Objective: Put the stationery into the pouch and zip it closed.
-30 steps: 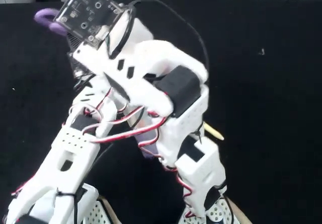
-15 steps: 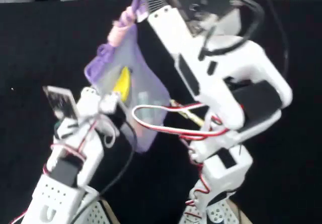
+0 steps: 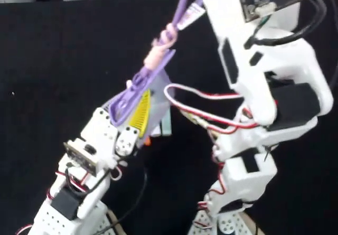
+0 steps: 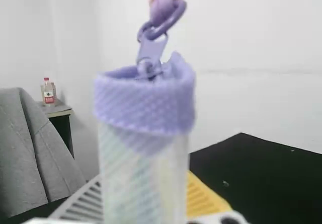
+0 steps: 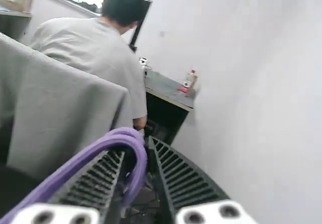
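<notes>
**Pouch held off the table, stretched between both grippers**

Left arm, nearest the base side: the left gripper (image 3: 138,120) sits low and is closed on the lower end of the pouch (image 4: 143,148). Its wrist view shows a pale ribbed jaw on one side of the pouch and a yellow ribbed piece (image 4: 204,199) on the other. That yellow piece is the second jaw.

Pouch: clear of the table, tilted, drawn out from the left gripper up and away toward the right gripper. The body is translucent, with a purple woven band (image 4: 146,100) across its upper end. The contents cannot be identified, and the pictures do not show whether the zip is open or closed.

Attachments: a purple clasp (image 4: 153,43) is fixed at the band. A pink piece (image 3: 157,57) sits above the clasp. From there a purple loop (image 5: 108,151) runs on upward.

Right arm: its red and white wires (image 3: 203,118) hang in a curve just beside the pouch. The right gripper (image 5: 146,148) is the highest and farthest point. Its ribbed jaws stand nearly together with the purple loop pinched between them, and nothing else is in its grasp.

Beneath: the black table (image 3: 53,60).

Beyond: a white wall (image 4: 261,32), a grey seat (image 4: 30,148), and a small bottle (image 4: 48,90) on a side stand.
</notes>
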Action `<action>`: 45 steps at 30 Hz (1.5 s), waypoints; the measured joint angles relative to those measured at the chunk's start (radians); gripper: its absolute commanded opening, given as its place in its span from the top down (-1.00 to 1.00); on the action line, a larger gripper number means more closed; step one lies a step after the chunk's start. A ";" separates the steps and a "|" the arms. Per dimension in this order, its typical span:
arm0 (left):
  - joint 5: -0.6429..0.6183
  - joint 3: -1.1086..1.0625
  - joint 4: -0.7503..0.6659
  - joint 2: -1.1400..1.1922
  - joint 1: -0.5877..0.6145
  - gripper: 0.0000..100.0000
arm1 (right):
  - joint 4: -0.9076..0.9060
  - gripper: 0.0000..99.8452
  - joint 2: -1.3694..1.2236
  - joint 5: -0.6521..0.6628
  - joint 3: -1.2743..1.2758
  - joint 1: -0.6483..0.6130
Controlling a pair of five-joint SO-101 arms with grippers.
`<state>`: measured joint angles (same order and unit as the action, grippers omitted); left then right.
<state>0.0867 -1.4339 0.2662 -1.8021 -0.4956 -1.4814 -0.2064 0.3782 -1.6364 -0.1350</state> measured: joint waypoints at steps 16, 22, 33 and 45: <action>0.006 0.000 0.000 0.000 0.101 0.95 | 0.381 0.98 -0.141 -0.002 0.245 0.203; 0.006 -0.012 -0.003 0.000 0.101 0.95 | 0.528 0.98 -0.198 -0.003 0.281 0.282; 0.006 -0.038 -0.012 0.000 0.101 0.95 | 0.512 0.74 -0.227 -0.003 0.292 0.295; 0.006 -0.074 -0.012 -0.002 0.115 0.95 | 0.009 0.47 0.006 0.219 0.292 0.021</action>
<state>0.0928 -1.5075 0.2539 -1.8036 -0.3805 -1.4722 -0.2002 0.5976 -1.3449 -0.1135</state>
